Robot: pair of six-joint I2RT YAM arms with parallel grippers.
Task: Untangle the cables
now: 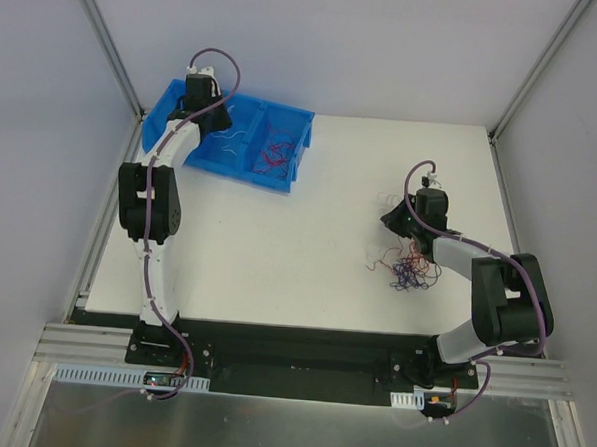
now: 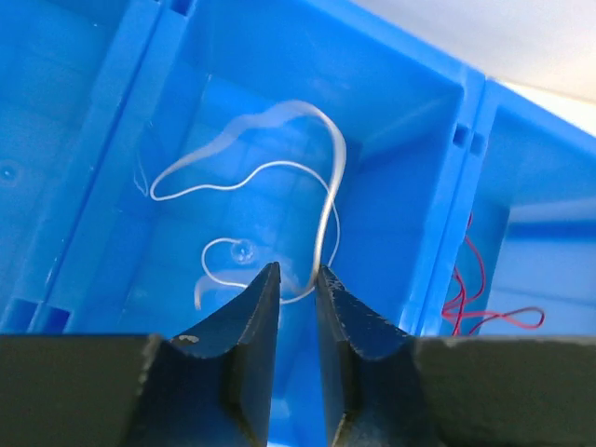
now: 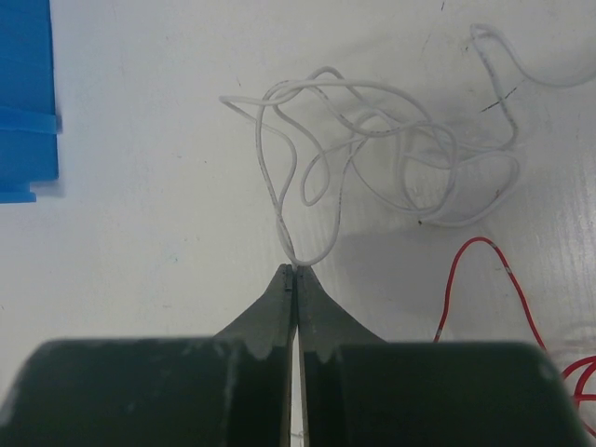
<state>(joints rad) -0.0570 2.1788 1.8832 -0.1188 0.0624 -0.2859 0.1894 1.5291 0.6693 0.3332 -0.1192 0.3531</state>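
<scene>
The cables lie in two places. A tangle of red, purple and white cables point(image 1: 408, 267) rests on the white table by my right arm. My right gripper point(image 3: 296, 268) is shut on a loop of a white cable point(image 3: 269, 182) at its very tips, and a red cable point(image 3: 445, 289) lies to the right. My left gripper point(image 2: 298, 272) hangs inside the blue bin point(image 2: 102, 140) with its jaws slightly parted. A curly white cable point(image 2: 328, 209) passes the tip of its right finger, unpinched. Red cables point(image 2: 466, 298) lie in the neighbouring compartment.
The blue bin point(image 1: 281, 178) stands at the back left of the table point(image 1: 277, 252), and the left arm reaches into its middle compartment. A metal frame post point(image 1: 113, 44) rises behind the bin. The right gripper point(image 1: 391, 220) is at the table's right side.
</scene>
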